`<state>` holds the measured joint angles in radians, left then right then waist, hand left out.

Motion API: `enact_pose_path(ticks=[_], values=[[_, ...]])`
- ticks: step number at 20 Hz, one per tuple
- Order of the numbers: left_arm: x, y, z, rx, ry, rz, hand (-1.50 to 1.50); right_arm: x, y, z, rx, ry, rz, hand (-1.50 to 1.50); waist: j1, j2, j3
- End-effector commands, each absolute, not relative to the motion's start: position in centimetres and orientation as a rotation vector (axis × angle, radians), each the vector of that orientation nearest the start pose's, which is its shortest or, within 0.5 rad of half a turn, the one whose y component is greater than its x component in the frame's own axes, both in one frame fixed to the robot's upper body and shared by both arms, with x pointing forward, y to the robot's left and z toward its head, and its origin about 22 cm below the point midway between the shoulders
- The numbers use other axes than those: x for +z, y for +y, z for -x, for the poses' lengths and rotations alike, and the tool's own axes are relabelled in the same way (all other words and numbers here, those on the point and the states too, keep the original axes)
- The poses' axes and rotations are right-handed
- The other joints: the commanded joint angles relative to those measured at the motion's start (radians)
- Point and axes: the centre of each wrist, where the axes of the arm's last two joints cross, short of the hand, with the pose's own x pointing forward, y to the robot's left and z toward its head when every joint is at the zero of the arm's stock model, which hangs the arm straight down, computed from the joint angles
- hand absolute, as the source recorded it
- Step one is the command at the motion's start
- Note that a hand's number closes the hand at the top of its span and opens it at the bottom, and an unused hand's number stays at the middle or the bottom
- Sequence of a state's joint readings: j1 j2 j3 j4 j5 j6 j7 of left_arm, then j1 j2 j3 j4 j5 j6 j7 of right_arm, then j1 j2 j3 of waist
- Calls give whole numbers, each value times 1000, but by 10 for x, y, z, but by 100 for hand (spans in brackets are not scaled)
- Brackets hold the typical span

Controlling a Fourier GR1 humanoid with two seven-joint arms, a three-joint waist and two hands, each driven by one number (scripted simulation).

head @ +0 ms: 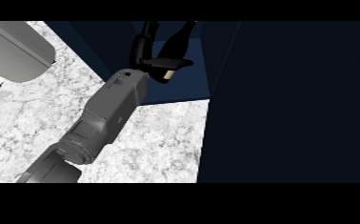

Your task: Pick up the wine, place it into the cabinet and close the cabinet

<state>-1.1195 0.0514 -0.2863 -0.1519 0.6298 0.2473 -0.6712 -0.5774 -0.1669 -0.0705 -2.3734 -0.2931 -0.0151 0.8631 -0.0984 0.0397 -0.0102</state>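
The grey forearm (105,113) extends from lower left. The wine (177,39) is inside the cabinet (179,87) opening, with the left hand (143,49) fingers curled round it. Step in hand: placement. Next move, as judged: set it down, release, withdraw, then swing the door (281,99) shut.

count: 1 wine bottle (180,39), 1 cabinet (185,83), 1 left hand (163,63), 1 forearm (116,104), 1 counter (162,144), 1 grey rounded object (21,51).

The left forearm (116,105) (grey) slants upward, left hand (150,58) foremost.
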Motion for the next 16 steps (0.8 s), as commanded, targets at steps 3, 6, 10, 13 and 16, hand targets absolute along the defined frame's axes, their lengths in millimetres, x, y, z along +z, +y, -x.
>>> enact_pose_path(ticks=[3,6,10,13,16], values=[[46,138,-440,21,-1895,219,-150,284,-217,-166,282,-2002,-258,-150,62,-37,9],[44,131,-437,-8,-1854,298,-150,274,-212,-175,283,-1985,-251,-150,86,-39,10],[21,108,-417,-67,-1852,353,-150,278,-217,-166,250,-1995,-227,-150,106,-49,10],[54,71,-420,-57,-1893,342,-150,284,-204,-171,249,-1982,-250,-150,101,-48,10],[56,64,-407,-100,-1872,391,-150,276,-211,-169,247,-1969,-222,-150,117,-53,11]])
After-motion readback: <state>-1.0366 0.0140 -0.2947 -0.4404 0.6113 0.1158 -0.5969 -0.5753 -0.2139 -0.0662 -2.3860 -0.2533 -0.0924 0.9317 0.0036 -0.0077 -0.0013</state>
